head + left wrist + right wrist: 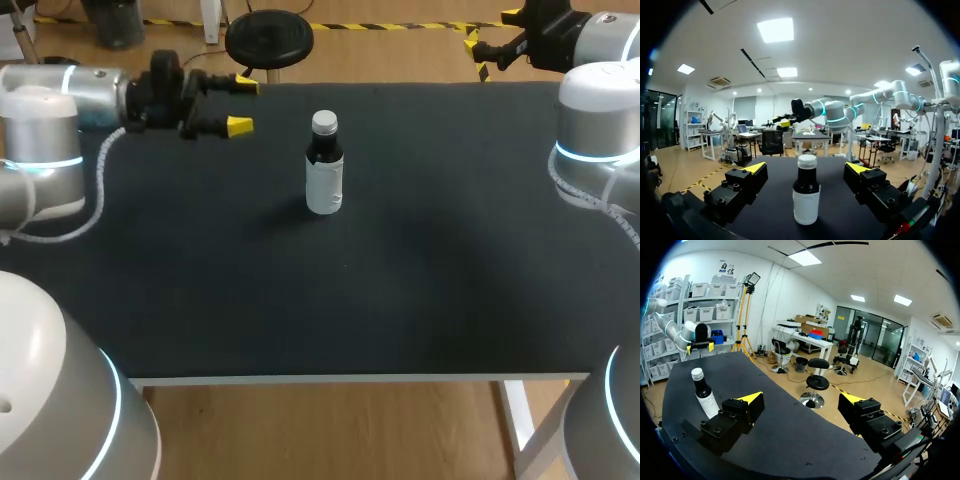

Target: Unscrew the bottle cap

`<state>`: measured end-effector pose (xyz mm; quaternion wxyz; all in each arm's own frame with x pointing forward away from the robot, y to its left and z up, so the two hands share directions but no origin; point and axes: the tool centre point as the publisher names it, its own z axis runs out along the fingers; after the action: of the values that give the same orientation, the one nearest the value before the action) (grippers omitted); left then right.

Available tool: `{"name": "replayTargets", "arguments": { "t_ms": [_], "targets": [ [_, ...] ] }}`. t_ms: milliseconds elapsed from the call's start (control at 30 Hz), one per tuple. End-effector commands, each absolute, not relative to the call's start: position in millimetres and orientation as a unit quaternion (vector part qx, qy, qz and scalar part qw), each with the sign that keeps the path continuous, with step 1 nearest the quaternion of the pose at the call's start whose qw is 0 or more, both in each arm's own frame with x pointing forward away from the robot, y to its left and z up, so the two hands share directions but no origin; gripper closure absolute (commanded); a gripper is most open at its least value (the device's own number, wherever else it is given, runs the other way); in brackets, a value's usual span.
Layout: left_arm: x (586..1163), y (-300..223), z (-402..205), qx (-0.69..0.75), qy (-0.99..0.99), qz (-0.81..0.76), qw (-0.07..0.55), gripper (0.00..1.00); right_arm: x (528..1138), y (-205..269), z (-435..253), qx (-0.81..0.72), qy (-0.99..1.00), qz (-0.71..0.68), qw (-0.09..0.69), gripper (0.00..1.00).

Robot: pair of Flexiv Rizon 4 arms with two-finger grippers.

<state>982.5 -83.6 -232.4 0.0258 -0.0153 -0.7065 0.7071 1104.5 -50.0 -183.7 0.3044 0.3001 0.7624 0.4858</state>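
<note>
A small dark bottle [324,165] with a white label and a silver cap [324,122] stands upright on the black table [400,270], toward the back middle. My left gripper [241,106] is open, level with the bottle's top and a short way to its left, pointing at it. The left wrist view has the bottle [806,197] ahead of the open left gripper [806,168], centred between the yellow tips without touching. My right gripper [477,56] is open beyond the table's back right corner. In the right wrist view the bottle [703,393] stands far off beside the right gripper [800,399].
Apart from the bottle the black tabletop carries nothing. Its white front edge [360,379] runs along the near side. My right arm's elbow [600,130] hangs over the right edge.
</note>
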Motion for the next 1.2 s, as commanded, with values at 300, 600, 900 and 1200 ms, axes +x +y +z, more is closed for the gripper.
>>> {"name": "replayTargets", "arguments": {
  "t_ms": [300,600,900,1200],
  "targets": [
    [981,-120,-265,-0.036,-0.693,0.718,0.061,0.00,1105,-50,-184,0.300,0.762,0.486,0.304,0.00],
    [980,-144,-280,-0.052,-0.691,0.715,0.092,0.00,1105,-50,-184,0.300,0.762,0.486,0.304,0.00],
    [979,-163,-286,-0.070,-0.684,0.719,0.106,0.00,1105,-50,-184,0.300,0.762,0.486,0.304,0.00],
    [980,-178,-289,-0.082,-0.679,0.720,0.119,0.00,1105,-50,-184,0.300,0.762,0.486,0.304,0.00]
  ]
}}
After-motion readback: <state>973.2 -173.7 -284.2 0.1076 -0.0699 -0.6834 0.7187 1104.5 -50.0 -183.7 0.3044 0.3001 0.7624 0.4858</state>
